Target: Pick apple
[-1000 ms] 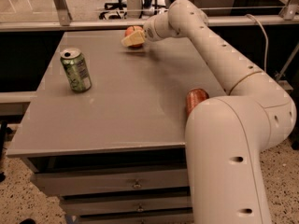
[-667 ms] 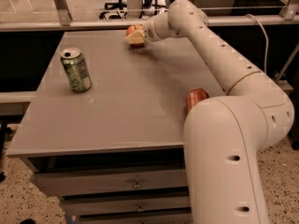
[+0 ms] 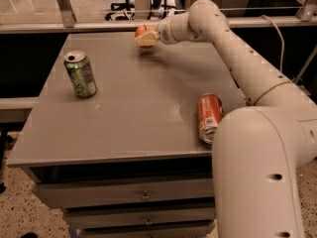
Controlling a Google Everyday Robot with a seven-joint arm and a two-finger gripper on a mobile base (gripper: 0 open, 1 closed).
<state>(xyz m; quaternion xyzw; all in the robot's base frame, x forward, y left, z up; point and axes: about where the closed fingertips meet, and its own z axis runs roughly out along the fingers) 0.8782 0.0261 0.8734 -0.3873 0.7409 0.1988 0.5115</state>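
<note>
Clasping the apple (image 3: 140,31), the gripper (image 3: 144,39) hangs over the grey table (image 3: 133,108).

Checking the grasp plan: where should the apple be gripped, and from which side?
Probably across the round middle of the apple, coming level from the side where the end effector is, near the far edge of the table; it is round, without a handle.

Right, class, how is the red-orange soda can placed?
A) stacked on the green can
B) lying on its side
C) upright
B: the red-orange soda can lies on its side near the right edge of the table; the tool is at the far edge, by the apple.
</note>
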